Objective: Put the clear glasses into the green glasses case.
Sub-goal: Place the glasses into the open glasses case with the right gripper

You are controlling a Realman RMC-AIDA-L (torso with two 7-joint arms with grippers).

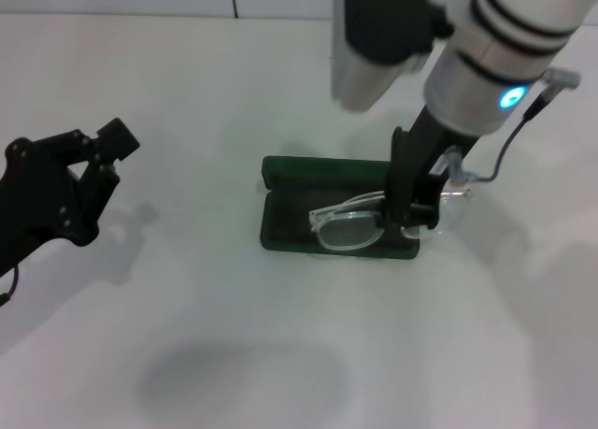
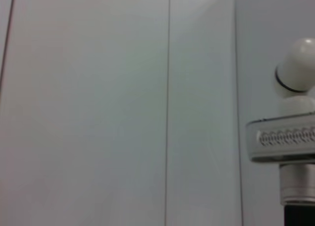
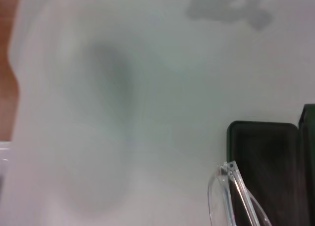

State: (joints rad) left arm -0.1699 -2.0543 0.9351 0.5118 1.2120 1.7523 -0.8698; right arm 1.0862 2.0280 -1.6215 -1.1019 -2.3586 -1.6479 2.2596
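Clear glasses (image 1: 348,225) over open green glasses case (image 1: 290,219), front inside, one arm past far rim. Right end effector (image 1: 417,214) clamped on frame end. Left end effector (image 1: 93,163) parked aside, fingers apart. Risk: protruding arm catches rim, frame tips onto counter (image 1: 187,102).

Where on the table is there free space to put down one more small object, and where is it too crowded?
The table is bare in front of the green glasses case, and between the case and the left gripper at the table's left side. It is crowded at the case itself: the right gripper is down there at the clear glasses.
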